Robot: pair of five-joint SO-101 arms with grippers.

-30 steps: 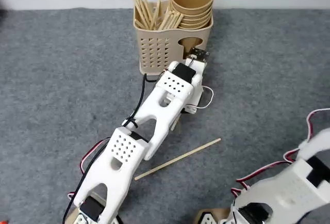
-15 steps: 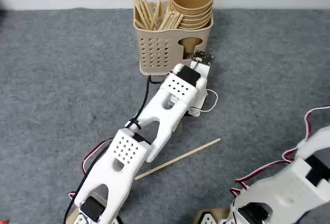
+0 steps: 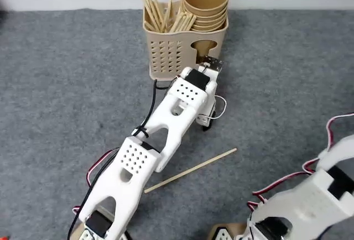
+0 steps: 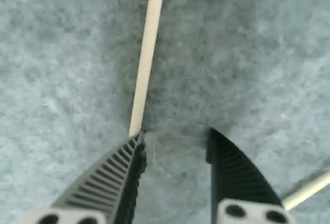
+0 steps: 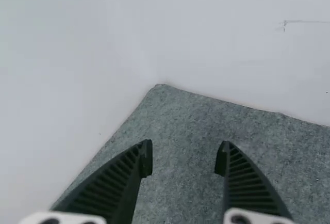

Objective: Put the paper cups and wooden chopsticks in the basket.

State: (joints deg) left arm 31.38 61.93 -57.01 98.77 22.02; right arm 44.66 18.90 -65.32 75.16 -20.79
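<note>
A tan slotted basket (image 3: 176,52) at the mat's far edge holds a stack of paper cups (image 3: 206,1) and several wooden chopsticks (image 3: 160,13). My left arm (image 3: 185,99) stretches up to just in front of the basket, its wrist pointing down at the mat. In the left wrist view my left gripper (image 4: 175,133) is open low over the carpet, and a chopstick (image 4: 147,53) lies with its end at one fingertip. Another stick's end (image 4: 307,190) shows off to one side. A loose chopstick (image 3: 191,170) lies on the mat beside the left arm. My right gripper (image 5: 185,146) is open and holds nothing.
The grey mat (image 3: 66,85) covers the table, with open room left and right of the basket. My right arm (image 3: 310,201) sits at the near right corner with red and black wires. A white wall (image 5: 154,28) stands behind the mat's corner.
The left arm's wrist swung slightly right in front of the basket, then came back left and a little lower. The loose chopstick and the right arm stayed put.
</note>
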